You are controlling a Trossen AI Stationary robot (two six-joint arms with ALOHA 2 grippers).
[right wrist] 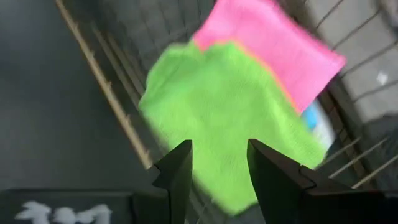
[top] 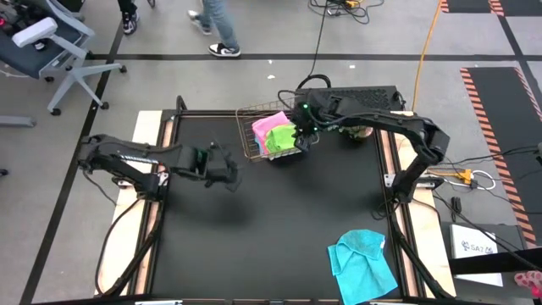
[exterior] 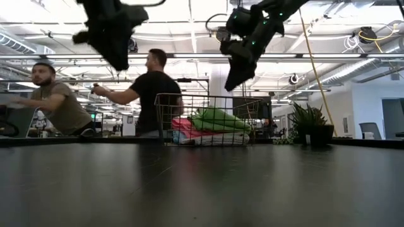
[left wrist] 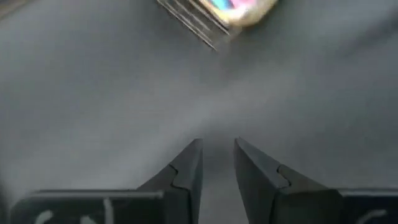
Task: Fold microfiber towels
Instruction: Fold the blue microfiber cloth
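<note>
Above the basket [top: 254, 127] — right hand [top: 302, 142] open over green towel [right wrist: 224, 118].

A lime green towel [right wrist: 227, 118] lies over a pink towel [right wrist: 280, 46] in the copper wire basket [top: 251, 127]. A cyan-blue towel [top: 362, 261] sits on the black table [top: 271, 220].
</note>
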